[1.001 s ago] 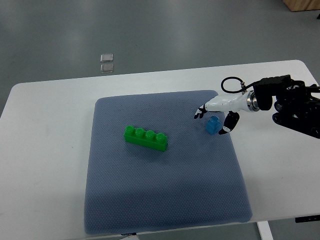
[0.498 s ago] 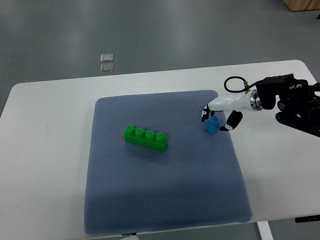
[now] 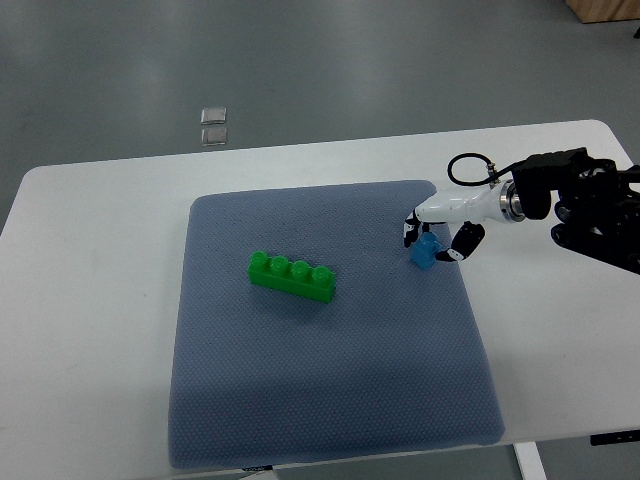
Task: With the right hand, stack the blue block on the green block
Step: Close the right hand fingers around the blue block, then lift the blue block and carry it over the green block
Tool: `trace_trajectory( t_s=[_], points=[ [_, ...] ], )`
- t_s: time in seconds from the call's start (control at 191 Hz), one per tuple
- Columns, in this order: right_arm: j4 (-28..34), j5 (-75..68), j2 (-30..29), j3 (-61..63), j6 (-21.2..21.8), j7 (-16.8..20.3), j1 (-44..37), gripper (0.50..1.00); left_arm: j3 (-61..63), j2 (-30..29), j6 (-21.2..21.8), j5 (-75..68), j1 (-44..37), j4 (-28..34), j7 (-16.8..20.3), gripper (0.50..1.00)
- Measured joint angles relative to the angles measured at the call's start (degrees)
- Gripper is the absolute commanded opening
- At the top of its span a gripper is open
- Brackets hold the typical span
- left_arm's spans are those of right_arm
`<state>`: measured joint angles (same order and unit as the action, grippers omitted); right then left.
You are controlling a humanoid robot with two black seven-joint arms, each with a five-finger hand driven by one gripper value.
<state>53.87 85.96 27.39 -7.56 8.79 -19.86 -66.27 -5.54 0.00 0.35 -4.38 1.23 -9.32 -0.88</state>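
Gripping blue block [image 3: 425, 252] — robot hand [image 3: 436, 237], mat's [image 3: 330, 400] right edge

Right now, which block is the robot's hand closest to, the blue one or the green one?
The blue block. The right hand sits right at it, fingers around it, near the mat's right edge. The long green block lies apart, mid-mat.

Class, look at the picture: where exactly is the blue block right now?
The blue block sits on the grey-blue mat near its right edge, between the fingers of the right hand, well to the right of the green block.
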Motion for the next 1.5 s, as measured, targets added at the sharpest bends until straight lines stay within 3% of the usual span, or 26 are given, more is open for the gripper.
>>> trace_trajectory(
  t_s=[0.1, 0.236, 0.477, 0.603, 1.21, 1.498],
  points=[
    [0.00, 0.00, -0.02, -0.03, 0.00, -0.03, 0.01, 0.680, 0.00, 0.00, 0.00, 0.00, 0.00, 0.00, 0.00, 1.000],
    [0.00, 0.01, 0.13, -0.29, 0.00, -0.07, 0.01, 0.619, 0.00, 0.00, 0.00, 0.00, 0.00, 0.00, 0.00, 1.000],
    [0.00, 0.68, 0.15, -0.37, -0.08, -0.17, 0.08, 0.603, 0.00, 0.00, 0.00, 0.00, 0.00, 0.00, 0.00, 1.000],
    [0.00, 0.70, 0.03, -0.37, -0.09, -0.17, 0.08, 0.552, 0.00, 0.00, 0.00, 0.00, 0.00, 0.00, 0.00, 1.000],
    [0.33, 0.55, -0.82, 0.06, -0.02, -0.58, -4.68, 0.554, 0.00, 0.00, 0.00, -0.01, 0.00, 0.00, 0.00, 1.000],
    [5.42, 0.43, -3.17, 0.07, 0.09, -3.17, -9.89, 0.556, 0.00, 0.00, 0.00, -0.01, 0.01, 0.00, 0.00, 1.000]
  ],
)
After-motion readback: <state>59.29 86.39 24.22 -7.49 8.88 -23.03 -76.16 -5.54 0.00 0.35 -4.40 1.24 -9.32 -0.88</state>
